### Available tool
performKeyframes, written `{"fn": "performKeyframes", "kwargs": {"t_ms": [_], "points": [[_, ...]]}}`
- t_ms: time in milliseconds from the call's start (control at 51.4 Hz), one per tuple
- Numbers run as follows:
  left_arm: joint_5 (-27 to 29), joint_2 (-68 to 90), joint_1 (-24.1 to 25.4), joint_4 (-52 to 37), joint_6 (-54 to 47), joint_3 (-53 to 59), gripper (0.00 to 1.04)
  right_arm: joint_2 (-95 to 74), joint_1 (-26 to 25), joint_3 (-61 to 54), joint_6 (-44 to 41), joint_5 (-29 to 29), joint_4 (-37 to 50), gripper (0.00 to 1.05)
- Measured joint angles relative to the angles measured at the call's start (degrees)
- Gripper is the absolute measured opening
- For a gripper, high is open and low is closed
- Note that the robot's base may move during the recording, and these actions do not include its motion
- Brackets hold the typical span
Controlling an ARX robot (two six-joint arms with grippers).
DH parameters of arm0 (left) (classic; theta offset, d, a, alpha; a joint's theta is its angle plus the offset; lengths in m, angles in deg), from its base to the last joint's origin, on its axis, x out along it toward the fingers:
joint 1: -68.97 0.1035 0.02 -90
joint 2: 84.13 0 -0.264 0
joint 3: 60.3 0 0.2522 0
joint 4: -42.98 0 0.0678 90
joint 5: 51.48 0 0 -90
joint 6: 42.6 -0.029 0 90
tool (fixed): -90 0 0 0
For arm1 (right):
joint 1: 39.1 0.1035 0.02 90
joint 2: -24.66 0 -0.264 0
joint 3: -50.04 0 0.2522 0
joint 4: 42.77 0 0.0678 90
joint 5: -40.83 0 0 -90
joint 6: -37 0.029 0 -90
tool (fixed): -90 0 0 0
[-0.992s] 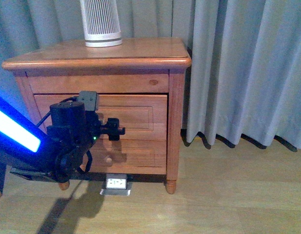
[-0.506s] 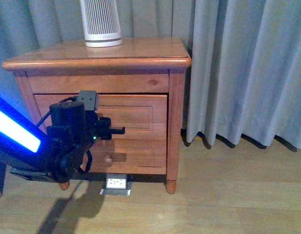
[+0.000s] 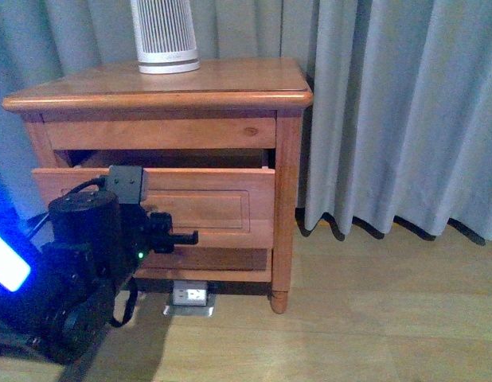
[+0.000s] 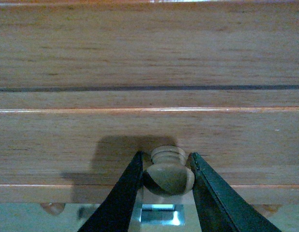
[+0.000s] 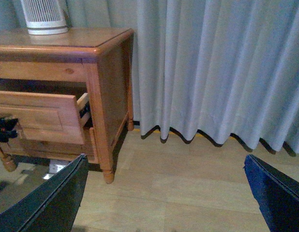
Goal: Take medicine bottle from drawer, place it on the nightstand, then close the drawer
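One drawer [image 3: 206,199], the upper, stands partly open below the front edge of the tabletop [image 3: 230,79] of the nightstand [image 3: 287,159]. Its round knob [image 4: 168,175] is pinched between the jaws of the left gripper [image 4: 166,157]. The right gripper [image 5: 161,193] is spread and empty, well apart from the furniture. The medicine bottle is not seen in any view; the drawer's interior is shadowed.

Risks are judged as follows:
- The rounded knob may slip from the jaws if pulled at an angle.
- An uneven pull may jam the drawer.
- Too narrow an opening would obstruct reaching in.
- The ribbed cylinder [image 3: 165,36] at the tabletop's rear edge could be struck during placing.
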Motion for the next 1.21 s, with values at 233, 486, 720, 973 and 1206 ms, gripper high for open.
{"fn": "performKeyframes", "kwargs": {"t_ms": [233, 486, 720, 973, 1206], "points": [[2.73, -7.89, -1.95, -8.20, -2.03, 19.12, 0.26, 0.00, 0.00, 0.00, 0.00, 0.00, 0.00, 0.98], [5.88, -13.03, -3.63, -11.89, -2.32, 31.45, 0.26, 0.00, 0.00, 0.00, 0.00, 0.00, 0.00, 0.98], [6.56, -16.04, -3.65, -10.10, -0.52, 34.53, 0.49, 0.00, 0.00, 0.00, 0.00, -0.02, 0.00, 0.98], [6.84, -23.41, -3.39, -2.45, 1.27, 37.86, 0.84, 0.00, 0.00, 0.00, 0.00, 0.00, 0.00, 0.98], [3.56, -42.71, -1.14, 10.69, -1.92, 41.09, 0.98, 0.00, 0.00, 0.00, 0.00, -0.02, 0.00, 0.98]]}}
